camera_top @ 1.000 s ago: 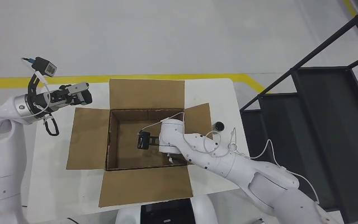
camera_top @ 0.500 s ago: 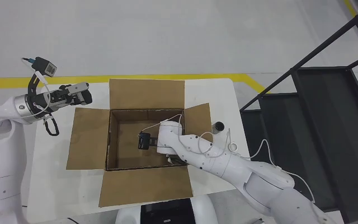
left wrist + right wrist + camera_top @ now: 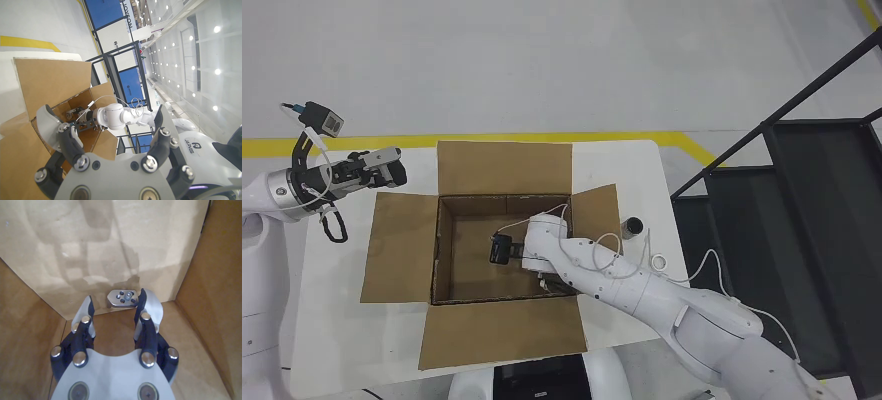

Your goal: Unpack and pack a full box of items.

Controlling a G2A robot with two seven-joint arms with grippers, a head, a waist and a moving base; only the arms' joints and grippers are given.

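An open cardboard box (image 3: 504, 166) stands in the middle of the white table (image 3: 332, 300), flaps spread out. My right gripper (image 3: 501, 250) is down inside the box, open. In the right wrist view a small grey metal plate (image 3: 122, 298) with holes and a screw lies on the box floor against the wall (image 3: 56, 237). It sits just past the tips of the right gripper (image 3: 116, 303), close to one fingertip (image 3: 144, 298). My left gripper (image 3: 385, 167) hangs open and holds nothing, above the table's left side beyond the box's left flap.
A small dark cylinder (image 3: 633, 226) stands on the table just right of the box's right flap. Black metal steps (image 3: 802, 190) rise beyond the table's right edge. In the left wrist view the left gripper (image 3: 105, 119) faces the box (image 3: 53, 79) and the right arm inside it.
The right arm has shifted slightly inside the box; its gripper stays at nearly the same spot. The left arm has not moved.
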